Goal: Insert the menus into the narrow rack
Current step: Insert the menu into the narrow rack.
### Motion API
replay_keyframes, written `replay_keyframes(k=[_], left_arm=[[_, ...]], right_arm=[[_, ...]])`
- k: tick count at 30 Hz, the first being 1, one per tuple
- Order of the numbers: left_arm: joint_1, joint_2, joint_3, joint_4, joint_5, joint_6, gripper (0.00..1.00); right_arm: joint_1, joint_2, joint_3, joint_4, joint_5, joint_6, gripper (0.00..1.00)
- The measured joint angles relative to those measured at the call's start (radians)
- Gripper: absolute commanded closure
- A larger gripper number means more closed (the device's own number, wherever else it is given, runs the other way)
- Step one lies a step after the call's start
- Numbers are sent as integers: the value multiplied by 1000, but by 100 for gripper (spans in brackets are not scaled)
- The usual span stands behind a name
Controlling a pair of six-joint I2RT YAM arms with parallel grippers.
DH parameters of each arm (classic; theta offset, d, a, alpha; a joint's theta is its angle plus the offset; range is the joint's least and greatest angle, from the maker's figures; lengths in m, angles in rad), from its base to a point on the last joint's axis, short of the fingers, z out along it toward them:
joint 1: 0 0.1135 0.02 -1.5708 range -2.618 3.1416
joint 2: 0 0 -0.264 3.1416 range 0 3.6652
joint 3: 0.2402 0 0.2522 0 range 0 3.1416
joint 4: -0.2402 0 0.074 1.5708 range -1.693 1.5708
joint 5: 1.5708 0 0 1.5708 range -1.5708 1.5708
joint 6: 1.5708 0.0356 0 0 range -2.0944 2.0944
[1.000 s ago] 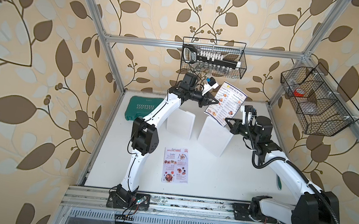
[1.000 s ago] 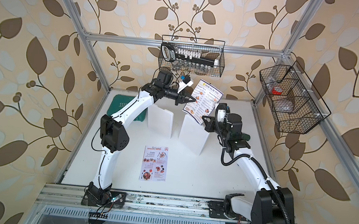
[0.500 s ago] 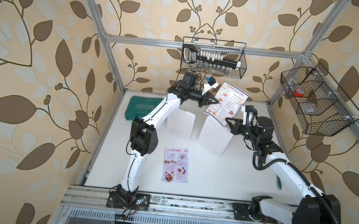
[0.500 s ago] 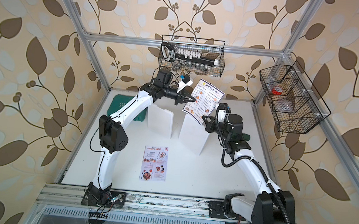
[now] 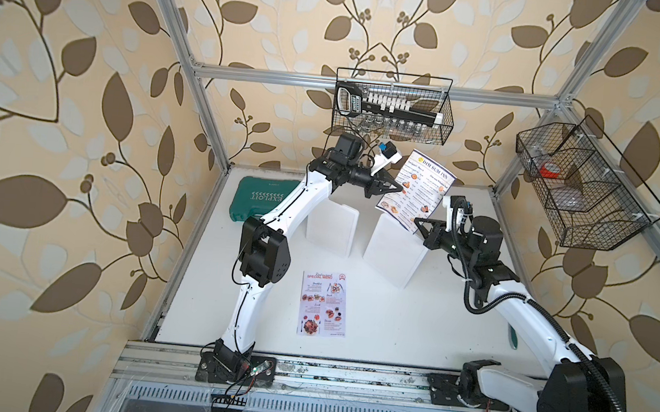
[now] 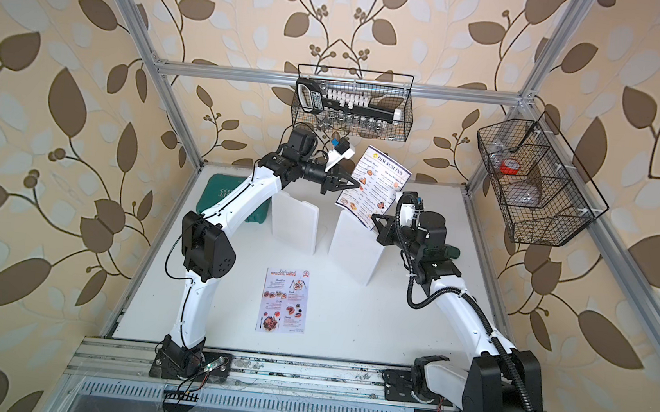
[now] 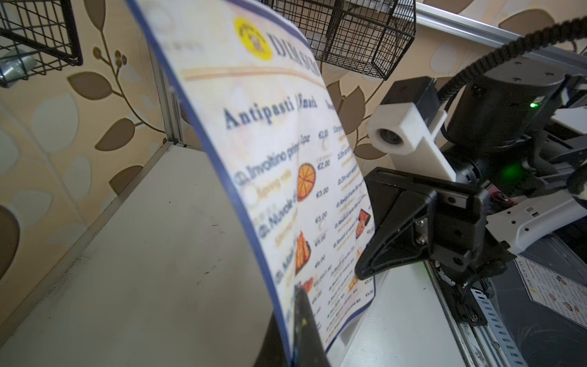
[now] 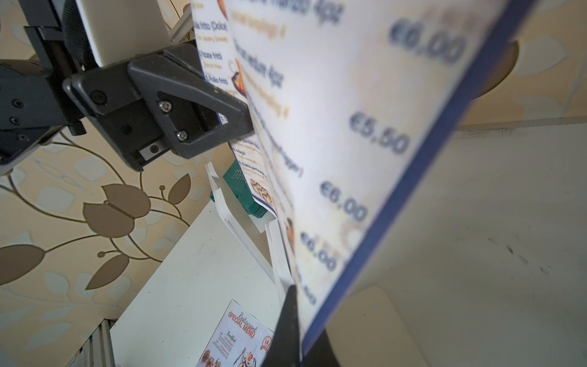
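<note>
While both hands grip it, Dim Sum Inn menu (image 5: 419, 186) hangs in air over back of bench (image 5: 390, 334), tilted and slightly bowed. Left hand (image 5: 398, 188) clamped tight on menu's left edge. Right hand (image 5: 418, 222) clamped tight on its lower right corner. Menu's bottom edge sits just above white upright rack (image 5: 393, 257); contact unclear. Second white rack (image 5: 330, 231) stands beside it. Special Menu (image 5: 324, 304) lies flat, face up, near bench front, well apart from both hands. Green case (image 5: 259, 201) at back left.
</note>
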Motion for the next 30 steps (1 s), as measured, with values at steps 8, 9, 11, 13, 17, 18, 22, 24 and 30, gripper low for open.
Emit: replay_keyframes(k=[8, 9, 11, 13, 17, 18, 22, 24, 30], left_arm=[[-2, 0, 0, 0, 24, -1, 100], [-2, 0, 0, 1, 26, -1, 100], [-5, 0, 0, 2, 26, -2, 100], [-6, 0, 0, 2, 27, -2, 99], [-6, 0, -1, 1, 36, -2, 99], [-6, 0, -1, 1, 39, -2, 98], [-6, 0, -7, 2, 47, -2, 96], [-6, 0, -11, 2, 50, -3, 96], [-6, 0, -14, 8, 51, -5, 93]], right_arm=[[0, -29, -5, -24, 4, -20, 100], [0, -35, -5, -29, 4, -23, 100], [0, -41, -5, -39, 4, -28, 100], [0, -45, -5, -45, 4, -33, 100], [0, -48, -5, -53, 4, -44, 100], [0, -49, -5, -55, 4, -47, 100], [0, -57, -5, -72, 5, -57, 100], [0, -61, -5, -80, 7, -63, 100], [-3, -76, -5, -119, 11, -79, 100]])
